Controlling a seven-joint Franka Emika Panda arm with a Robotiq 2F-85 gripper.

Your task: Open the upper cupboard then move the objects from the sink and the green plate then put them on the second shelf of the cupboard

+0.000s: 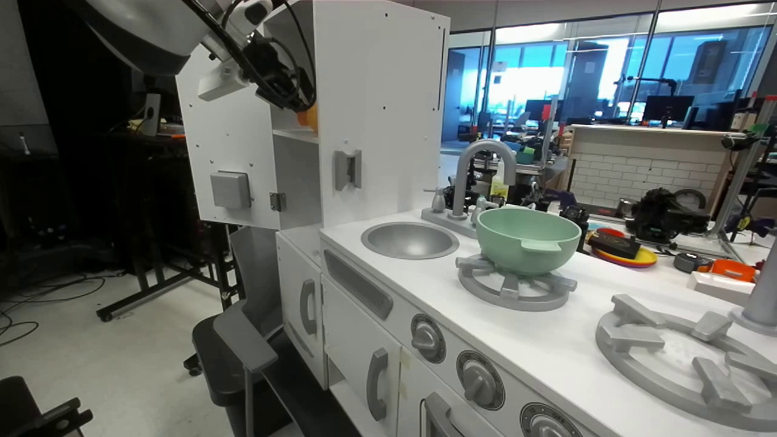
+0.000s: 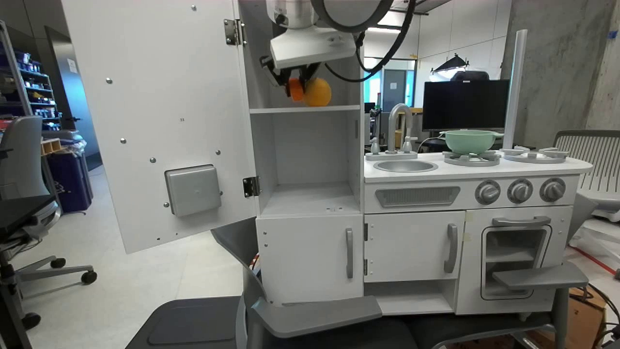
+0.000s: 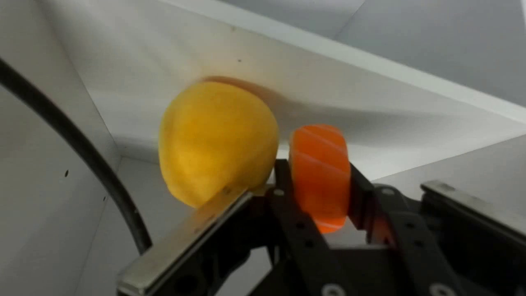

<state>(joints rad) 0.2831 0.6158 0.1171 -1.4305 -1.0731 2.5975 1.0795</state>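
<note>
Standing with its door (image 2: 160, 126) swung wide, the upper cupboard (image 2: 312, 150) rises at one end of the white counter (image 1: 437, 273), a shelf (image 2: 305, 110) crossing its inside. On the counter, behind the front edge, the green plate (image 1: 504, 243) sits on a grey burner ring (image 1: 516, 301); the sink (image 1: 410, 241) is set in beside it, nearer the end where the cupboard stands. The gripper (image 3: 319, 174) reaches into the cupboard above the shelf, its fingers (image 3: 282, 176) narrowly parted and clamped on the sides of the orange piece (image 3: 320, 164). Beside the gripper, on the sink side, the yellow piece (image 3: 218, 139) sits on the shelf, behind the shelf's front edge and nearer its sink-side end than its door-side end. It lies just next to one finger; whether the two touch cannot be told. Smallest, the orange piece is between the fingertips, with one end, striped in paler lines, sticking out past them in the wrist view. It is over the shelf, also behind the front edge; whether its underside meets the shelf cannot be told.
</note>
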